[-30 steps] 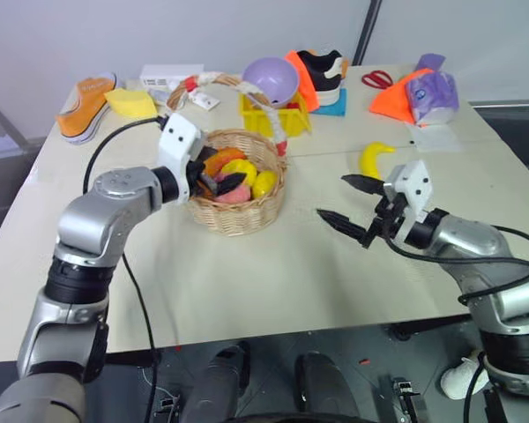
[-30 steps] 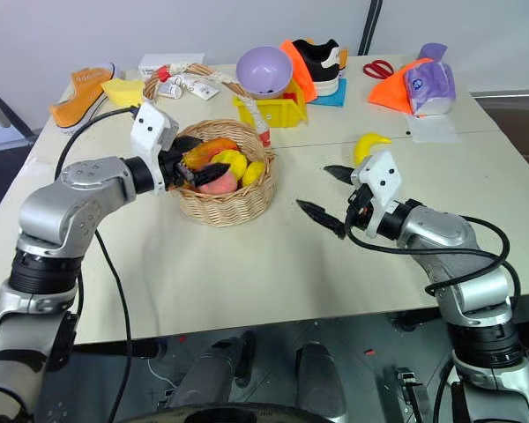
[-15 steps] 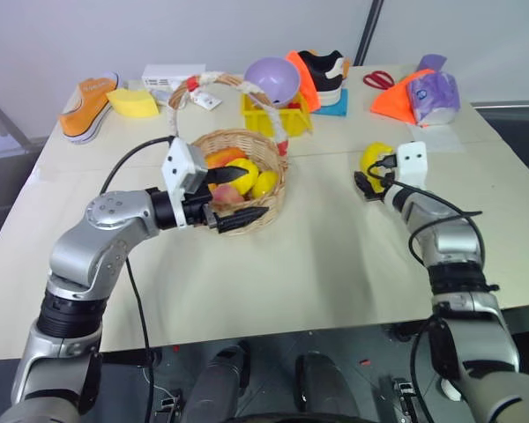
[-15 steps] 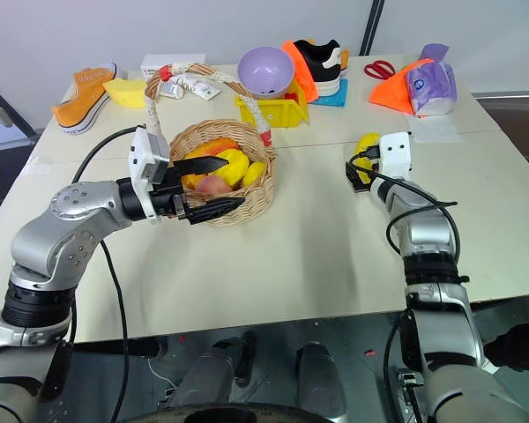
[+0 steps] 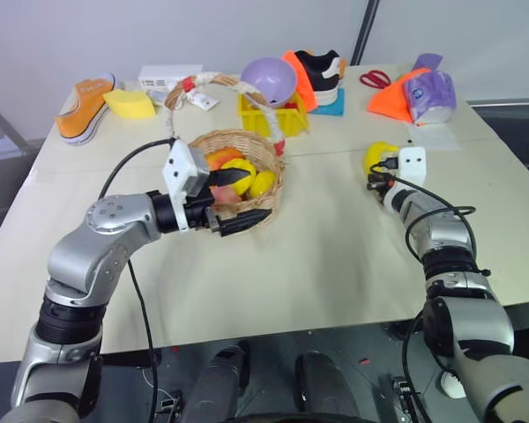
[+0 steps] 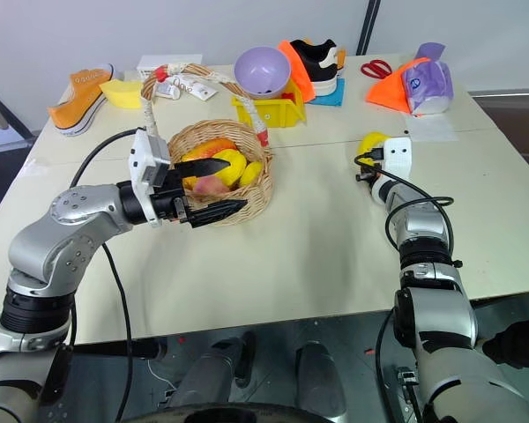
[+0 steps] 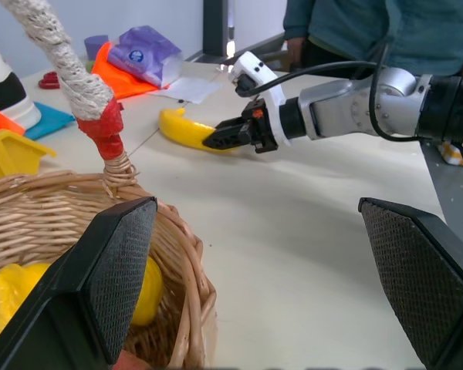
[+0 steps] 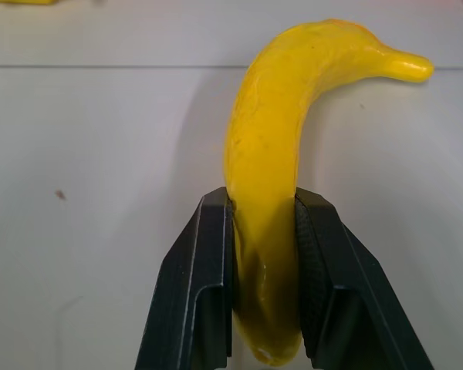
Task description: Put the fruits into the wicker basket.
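The wicker basket (image 5: 271,192) stands left of the table's middle and holds a pink-red peach (image 6: 210,184) among several yellow and orange fruits. My left gripper (image 5: 254,192) hangs open at the basket's near side, one finger over the rim and one in front of the wall, holding nothing. Right of the middle, a curved yellow banana (image 5: 376,154) lies on the table. My right gripper (image 8: 264,204) is shut on its near end, and the fingers (image 8: 208,262) press both sides of the banana (image 8: 278,146). The left wrist view shows that grip from the side (image 7: 216,140).
Behind the basket stands a yellow crate (image 5: 257,116) with a purple bowl (image 5: 270,79). An orange shoe (image 5: 84,107) and yellow sponge (image 5: 130,103) lie back left. A black sneaker (image 5: 323,69), scissors (image 5: 377,79) and orange cloth with a purple pack (image 5: 428,90) lie back right. A person (image 7: 355,31) stands at the table's near right.
My right gripper moved down to the banana and shut on it. My left gripper drew back out of the basket and stands open at its near side.
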You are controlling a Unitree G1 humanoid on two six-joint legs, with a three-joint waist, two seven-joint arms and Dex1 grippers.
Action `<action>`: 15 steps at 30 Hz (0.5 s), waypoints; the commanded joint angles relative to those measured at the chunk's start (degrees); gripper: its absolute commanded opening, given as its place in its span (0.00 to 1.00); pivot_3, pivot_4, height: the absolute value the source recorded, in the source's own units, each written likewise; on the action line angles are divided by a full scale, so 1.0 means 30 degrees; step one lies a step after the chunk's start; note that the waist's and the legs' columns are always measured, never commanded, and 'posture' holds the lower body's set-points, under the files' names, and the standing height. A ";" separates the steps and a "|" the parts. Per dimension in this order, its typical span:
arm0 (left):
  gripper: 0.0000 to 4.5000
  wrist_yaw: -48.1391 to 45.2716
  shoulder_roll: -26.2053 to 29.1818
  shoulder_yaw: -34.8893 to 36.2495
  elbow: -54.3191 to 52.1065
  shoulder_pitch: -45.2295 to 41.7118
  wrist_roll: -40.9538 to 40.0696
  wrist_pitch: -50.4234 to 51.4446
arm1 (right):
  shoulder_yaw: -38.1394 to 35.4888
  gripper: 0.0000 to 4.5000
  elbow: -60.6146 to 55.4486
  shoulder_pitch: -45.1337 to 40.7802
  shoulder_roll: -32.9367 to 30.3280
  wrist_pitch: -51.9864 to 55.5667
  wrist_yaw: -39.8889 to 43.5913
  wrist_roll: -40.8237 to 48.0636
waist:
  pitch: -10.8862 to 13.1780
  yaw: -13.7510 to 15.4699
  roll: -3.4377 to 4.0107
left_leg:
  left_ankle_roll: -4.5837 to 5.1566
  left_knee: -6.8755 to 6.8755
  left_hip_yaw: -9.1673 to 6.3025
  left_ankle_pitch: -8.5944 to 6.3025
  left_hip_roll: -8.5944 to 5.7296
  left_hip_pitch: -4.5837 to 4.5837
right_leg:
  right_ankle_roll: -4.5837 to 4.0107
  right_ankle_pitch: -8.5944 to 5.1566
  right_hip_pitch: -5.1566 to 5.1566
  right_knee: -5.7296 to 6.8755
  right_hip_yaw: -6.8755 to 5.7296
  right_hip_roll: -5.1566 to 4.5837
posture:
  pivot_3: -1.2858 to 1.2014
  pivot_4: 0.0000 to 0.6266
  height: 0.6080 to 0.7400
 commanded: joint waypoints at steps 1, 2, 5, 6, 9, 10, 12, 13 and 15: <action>1.00 0.0127 0.0611 0.1348 -0.0096 0.0180 0.0125 -0.0535 | 0.0178 0.17 -0.4831 0.1388 -0.0871 0.0250 0.0912 -0.0087 | 0.0000 0.0007 0.0001 | 0.0000 -0.0002 0.0000 0.0000 0.0001 0.0000 | 0.0000 0.0000 -0.0003 0.0001 0.0001 0.0000 | 0.52 0.24 1.00; 1.00 0.0157 0.0838 0.1803 0.0107 0.0378 0.0127 -0.0632 | 0.0324 0.17 -0.6877 0.2258 -0.1342 0.0568 0.1495 -0.0054 | 0.0005 0.0021 0.0010 | -0.0001 -0.0005 -0.0002 0.0000 0.0000 -0.0001 | 0.0001 -0.0001 -0.0005 0.0001 0.0001 0.0000 | 0.52 0.24 1.00; 1.00 -0.0193 0.1612 0.3644 0.0787 0.1457 0.0058 -0.1457 | -0.0128 0.17 -1.4351 0.5680 -0.3291 0.2107 0.4610 0.2057 | 0.0033 0.0163 0.0079 | -0.0001 -0.0014 -0.0010 -0.0003 -0.0002 -0.0022 | 0.0004 -0.0004 -0.0034 0.0004 0.0007 -0.0007 | 0.52 0.24 1.00; 1.00 -0.0487 0.1749 0.4212 0.0956 0.1858 -0.0067 -0.1941 | -0.0494 0.17 -1.6316 0.6676 -0.3867 0.2657 0.5489 0.3003 | 0.0034 0.0147 0.0084 | 0.0000 -0.0024 -0.0011 -0.0005 -0.0006 -0.0027 | 0.0005 -0.0006 -0.0040 0.0001 0.0009 -0.0023 | 0.52 0.24 1.00; 1.00 -0.1248 0.2390 0.5394 0.1599 0.3270 0.0098 -0.2941 | -0.1927 0.17 -2.2146 1.0077 -0.5934 0.5068 0.8596 0.7095 | 0.0035 0.0108 0.0088 | 0.0007 -0.0026 -0.0010 -0.0017 0.0002 -0.0018 | 0.0002 -0.0010 -0.0021 -0.0011 0.0013 -0.0067 | 0.52 0.24 1.00; 1.00 -0.1539 0.2613 0.5661 0.1874 0.3660 0.0170 -0.3199 | -0.2396 0.17 -2.3713 1.1062 -0.6589 0.5962 0.9523 0.8680 | 0.0035 0.0111 0.0087 | -0.0015 -0.0026 -0.0011 -0.0043 0.0009 -0.0010 | -0.0044 -0.0037 -0.0007 -0.0023 0.0013 -0.0072 | 0.52 0.24 1.00; 1.00 -0.1881 0.2967 0.6073 0.2579 0.4099 0.0350 -0.3738 | -0.2104 0.17 -2.6292 1.1836 -0.7398 0.7537 1.0503 1.1473 | 0.0033 0.0057 0.0083 | -0.0025 -0.0021 -0.0010 -0.0056 0.0029 -0.0003 | -0.0082 -0.0056 0.0012 -0.0038 0.0011 -0.0072 | 0.52 0.24 1.00; 1.00 -0.1949 0.3051 0.6129 0.2842 0.4125 0.0397 -0.3899 | -0.1854 0.17 -2.6904 1.1818 -0.7563 0.8001 1.0600 1.2209 | 0.0034 0.0036 0.0080 | -0.0024 -0.0021 -0.0008 -0.0057 0.0033 -0.0001 | -0.0118 -0.0075 0.0017 -0.0045 0.0012 -0.0071 | 0.52 0.24 1.00; 1.00 -0.1955 0.3088 0.6059 0.3056 0.3970 0.0355 -0.4032 | -0.0202 0.17 -2.7374 1.0528 -0.7099 0.8568 0.9914 1.2196 | 0.0029 0.0043 0.0072 | -0.0026 -0.0014 -0.0004 -0.0059 0.0045 -0.0002 | -0.0135 -0.0076 0.0028 -0.0063 0.0014 -0.0077 | 0.52 0.24 1.00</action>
